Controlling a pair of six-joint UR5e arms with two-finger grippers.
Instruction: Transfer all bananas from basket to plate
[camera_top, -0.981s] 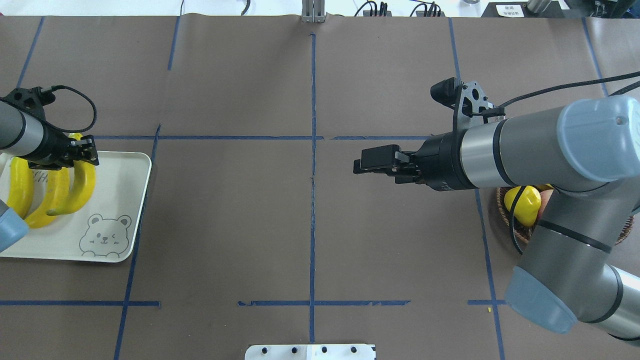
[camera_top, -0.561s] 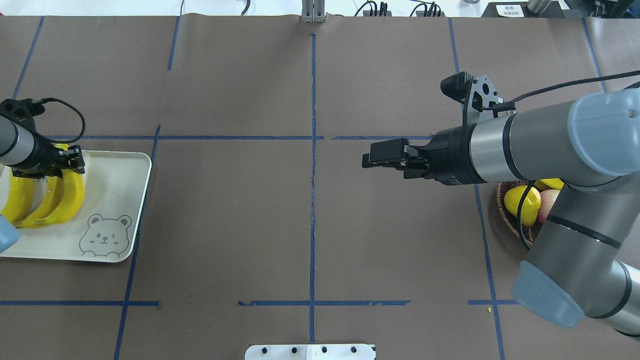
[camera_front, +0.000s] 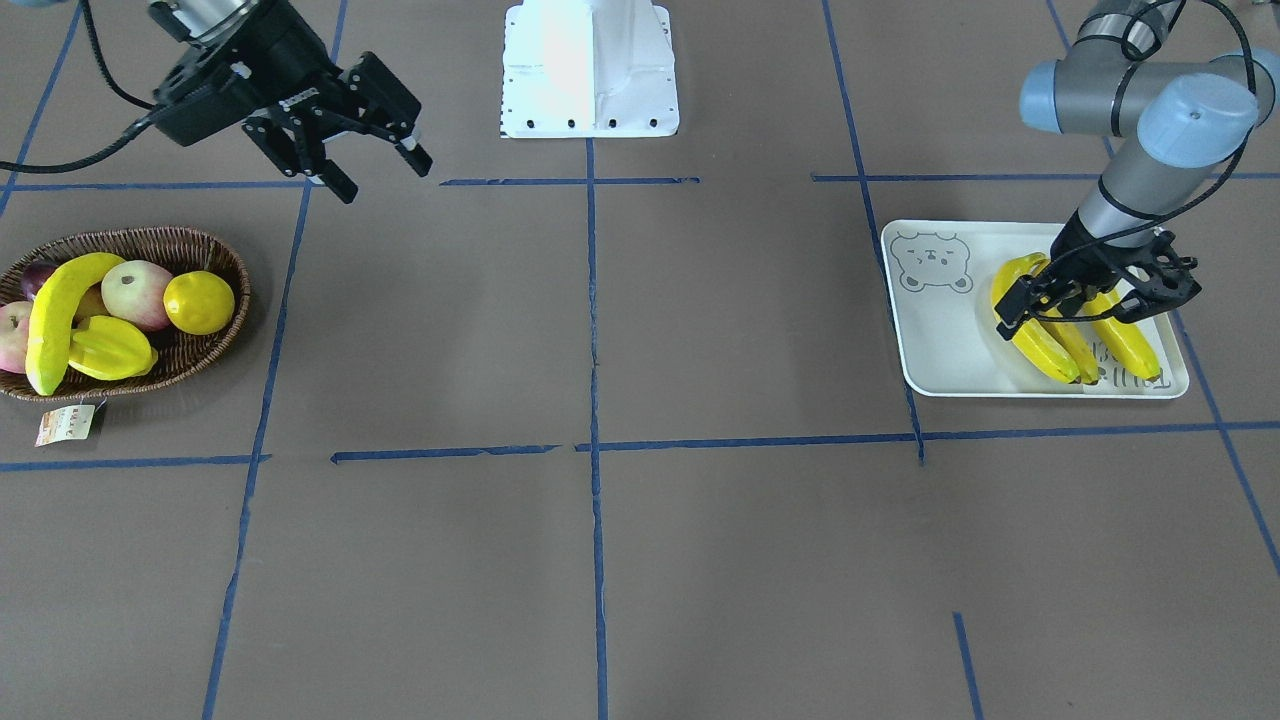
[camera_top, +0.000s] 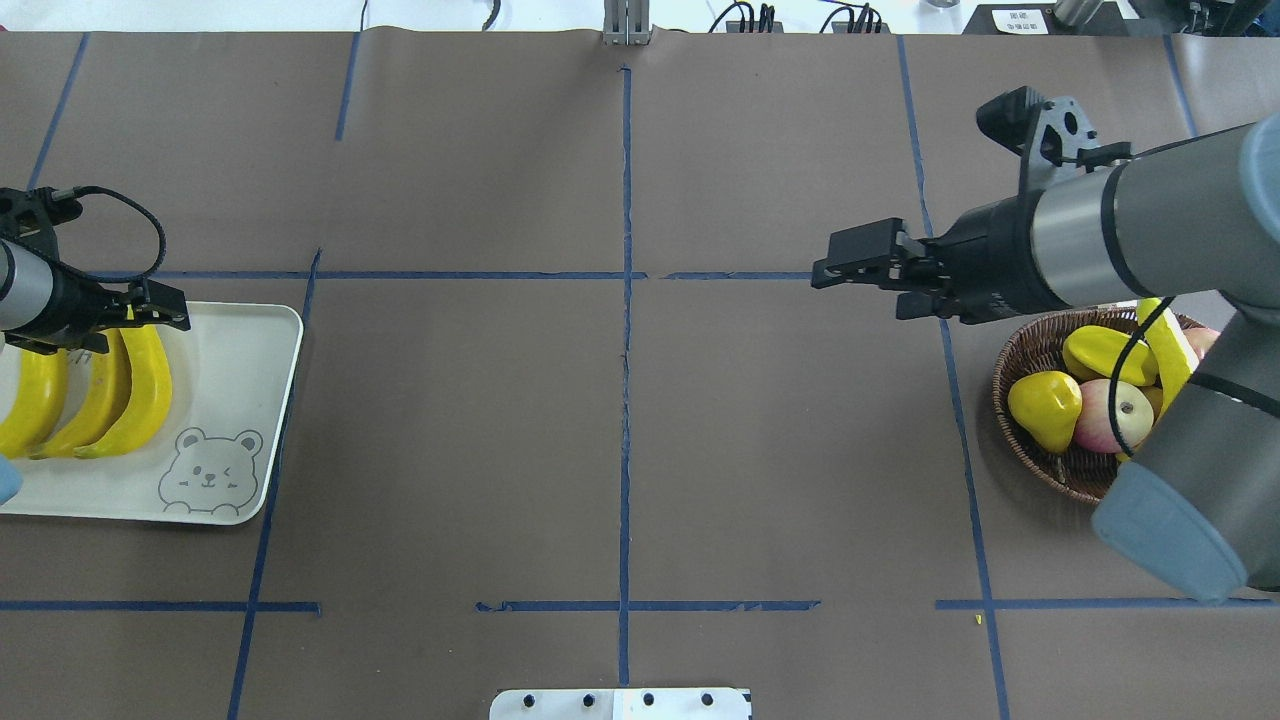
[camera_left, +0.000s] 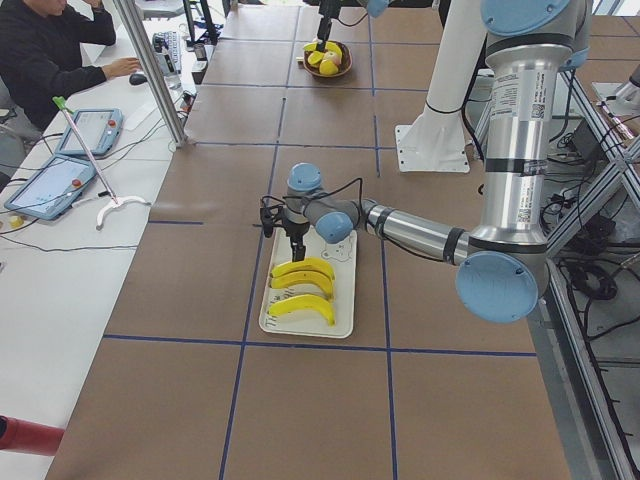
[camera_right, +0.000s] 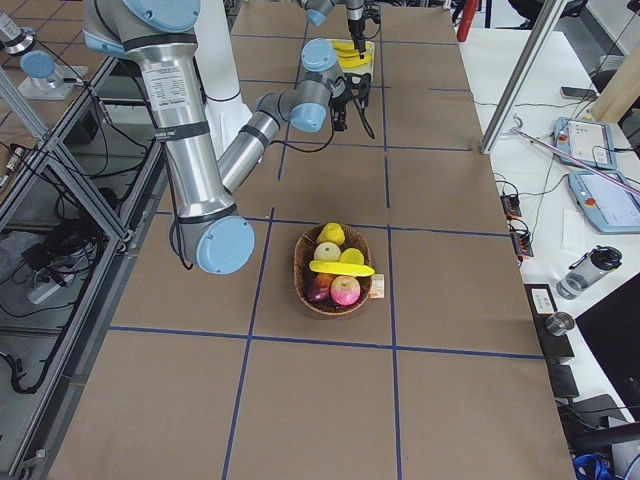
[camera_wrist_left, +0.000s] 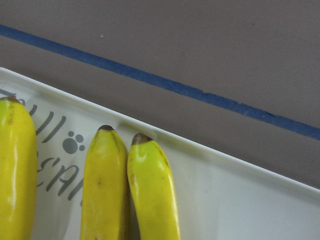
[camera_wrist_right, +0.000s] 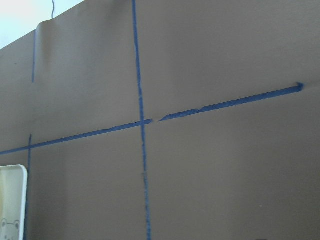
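Note:
Three yellow bananas (camera_top: 145, 385) lie side by side on the pale bear plate (camera_top: 240, 400), also seen as bananas (camera_front: 1035, 340) on the plate (camera_front: 940, 330). My left gripper (camera_top: 170, 308) hovers open just over their far tips, holding nothing; its wrist view shows banana tips (camera_wrist_left: 142, 139). One more banana (camera_front: 55, 315) lies in the wicker basket (camera_front: 215, 255) among other fruit; in the overhead view my right arm partly hides that banana (camera_top: 1165, 345). My right gripper (camera_front: 380, 170) is open and empty, above the table beside the basket (camera_top: 1010, 370).
The basket also holds a lemon-like fruit (camera_front: 198, 302), a starfruit (camera_front: 108, 348) and apples (camera_front: 137, 293). A paper tag (camera_front: 65, 423) hangs from its rim. The white robot base (camera_front: 588, 70) stands at the table's edge. A person sits at a side table (camera_left: 50, 60).
The left gripper has laid the third banana flat beside the other two and let it go. The right arm swung back to the right, uncovering the basket.

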